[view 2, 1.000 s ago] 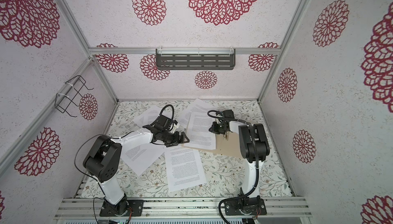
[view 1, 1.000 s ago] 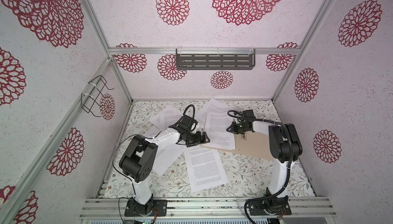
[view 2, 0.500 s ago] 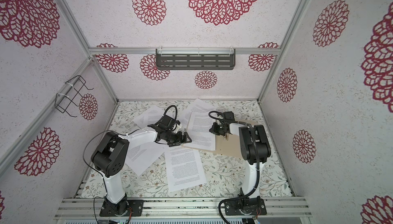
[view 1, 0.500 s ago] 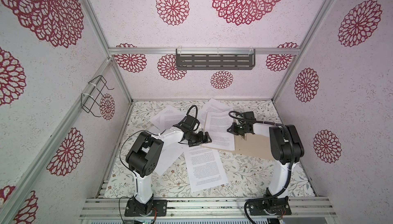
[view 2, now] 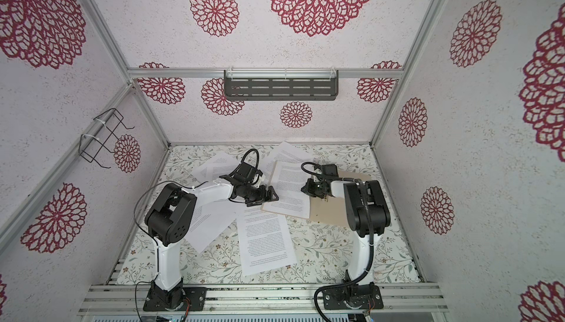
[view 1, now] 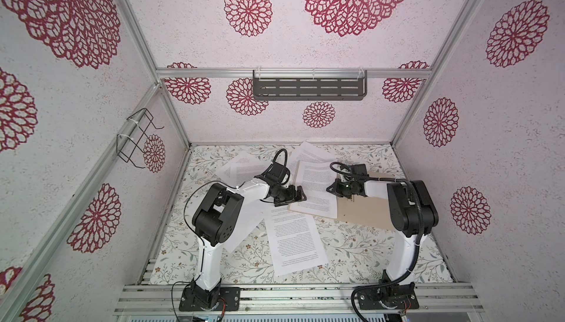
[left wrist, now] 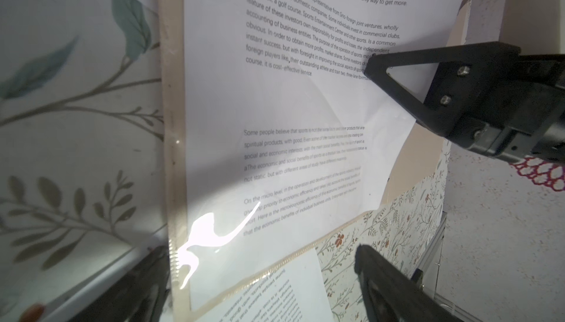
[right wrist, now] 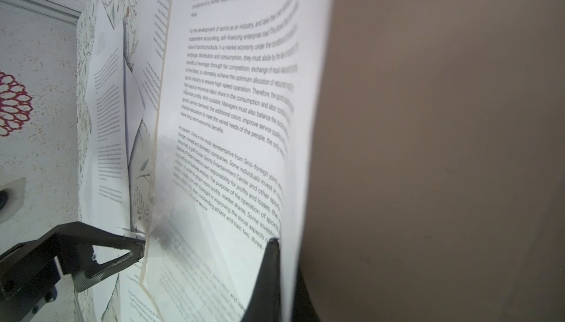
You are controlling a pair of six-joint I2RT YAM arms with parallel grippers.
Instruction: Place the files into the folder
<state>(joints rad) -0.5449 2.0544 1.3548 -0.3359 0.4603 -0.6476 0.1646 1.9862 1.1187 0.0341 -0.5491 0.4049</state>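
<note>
- The tan folder [view 1: 363,212] lies open on the floral worktop [view 1: 351,253], a printed sheet [view 1: 315,189] on its left leaf.
- Right end effector [view 1: 331,188] is clenched on that sheet's edge.
- Left end effector [view 1: 295,196], released wide, sits at the folder's left edge.
- Other files [view 1: 293,241] lie loose around it.

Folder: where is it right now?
In both top views, the folder lies open right of centre, under the right claw, a sheet on its left leaf.

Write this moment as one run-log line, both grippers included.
left gripper: open, at folder edge | right gripper: shut on sheet edge | sheet: on open folder
</note>
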